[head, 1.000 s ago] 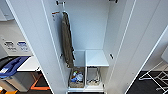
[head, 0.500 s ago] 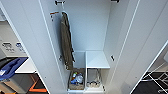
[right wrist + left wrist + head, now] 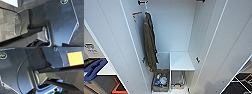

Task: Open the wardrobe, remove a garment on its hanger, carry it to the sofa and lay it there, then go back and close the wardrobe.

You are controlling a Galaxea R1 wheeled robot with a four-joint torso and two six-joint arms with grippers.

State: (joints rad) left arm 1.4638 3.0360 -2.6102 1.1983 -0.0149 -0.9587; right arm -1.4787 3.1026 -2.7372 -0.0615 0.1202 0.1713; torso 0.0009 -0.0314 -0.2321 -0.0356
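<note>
The wardrobe (image 3: 174, 30) stands open right in front of me in the head view. Its left door (image 3: 111, 45) and right door (image 3: 231, 45) are both swung wide. A long olive-brown coat (image 3: 149, 45) hangs at the left side of the inside, from a hanger under the top rail bracket (image 3: 142, 2). The right part of the hanging space is bare white wall. In both wrist views I see my own dark plates and jointed bars.
A white shelf (image 3: 181, 61) sits low on the right inside the wardrobe, with a small compartment (image 3: 178, 83) under it. A woven basket (image 3: 160, 81) of small items stands at the bottom left. Blue (image 3: 94, 68) and orange (image 3: 119, 87) objects lie left of the left door.
The whole head picture has spread outward slightly, so the camera has moved a little closer to the wardrobe. Nothing inside the wardrobe has changed.
</note>
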